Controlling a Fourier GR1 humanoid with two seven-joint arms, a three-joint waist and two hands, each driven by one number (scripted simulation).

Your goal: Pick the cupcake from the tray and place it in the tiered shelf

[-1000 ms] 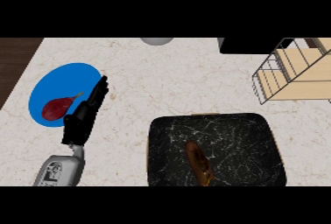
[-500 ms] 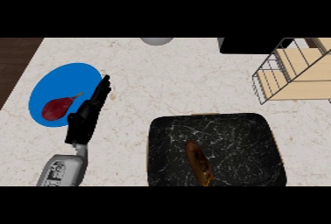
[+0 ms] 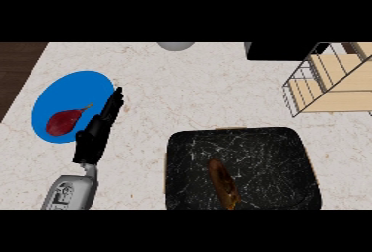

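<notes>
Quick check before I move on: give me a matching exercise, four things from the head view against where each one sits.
Things:
1. left hand
2. brown item
3. red fruit
4. tiered shelf

Places:
A. on the blue plate
B. far right of the counter
C. on the dark tray
D. over the blue plate's right rim

Pairs: 1-D, 2-C, 3-A, 4-B

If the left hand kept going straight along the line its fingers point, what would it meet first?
Probably nothing: the left hand points up-right, skirting the blue plate edge, then bare counter toward the grey object. Height unclear.
</notes>
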